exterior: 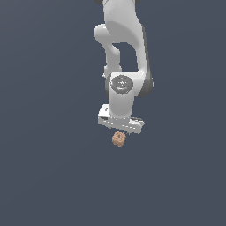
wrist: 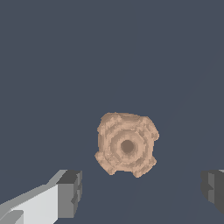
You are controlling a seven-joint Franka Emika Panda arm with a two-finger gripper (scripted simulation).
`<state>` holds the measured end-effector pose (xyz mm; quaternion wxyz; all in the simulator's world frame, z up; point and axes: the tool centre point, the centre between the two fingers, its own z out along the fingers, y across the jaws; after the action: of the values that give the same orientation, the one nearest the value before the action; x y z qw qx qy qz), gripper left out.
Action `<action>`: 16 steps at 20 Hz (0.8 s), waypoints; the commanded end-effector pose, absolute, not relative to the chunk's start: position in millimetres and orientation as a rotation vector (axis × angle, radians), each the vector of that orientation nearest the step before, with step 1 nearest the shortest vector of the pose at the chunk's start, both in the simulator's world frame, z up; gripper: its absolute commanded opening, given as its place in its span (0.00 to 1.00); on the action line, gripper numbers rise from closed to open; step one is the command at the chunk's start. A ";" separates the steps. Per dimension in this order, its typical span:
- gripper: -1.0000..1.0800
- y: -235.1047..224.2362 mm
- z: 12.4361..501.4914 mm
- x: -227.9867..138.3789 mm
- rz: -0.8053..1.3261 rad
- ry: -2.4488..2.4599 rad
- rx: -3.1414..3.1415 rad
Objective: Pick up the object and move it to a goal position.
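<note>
So the white Panda arm point(exterior: 123, 48) comes down from the top of the exterior view, and its gripper point(exterior: 119, 130) points straight down over a plain dark grey-blue surface point(exterior: 44, 176). The object point(exterior: 118, 138), a small lumpy tan-brown blob, sits right under the gripper in that view, just below the wide white hand body and much narrower than it. Can't tell from there whether it's touching the fingers or resting on the surface, since nothing gives depth and the fingers themselves are barely visible.

The wrist view helps more. The object point(wrist: 127, 145) is roundish with a bumpy edge, has ring-like swirls on top and a darker dimple in the middle. The two dark grey fingertips point(wrist: 70, 193) stand far apart, one on each side, and the gripper point(wrist: 142, 191) is spread wide with a clear gap to the object on both sides. So it's released, nothing grasped. The object lies between the two fingers' line and a bit forward of it, closer to the finger with the white link behind it than to the other one, which is cut off at the frame edge.
</note>
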<state>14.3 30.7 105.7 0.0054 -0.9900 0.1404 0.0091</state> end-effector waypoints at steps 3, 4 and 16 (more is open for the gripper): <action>0.96 31.6 97.0 21.4 0.011 0.532 -3.092; 0.96 31.7 95.7 22.5 0.009 0.546 -3.090; 0.96 32.3 85.1 25.2 0.002 0.587 -3.086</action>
<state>25.6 32.4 88.5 0.0003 -0.9824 0.1866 0.0001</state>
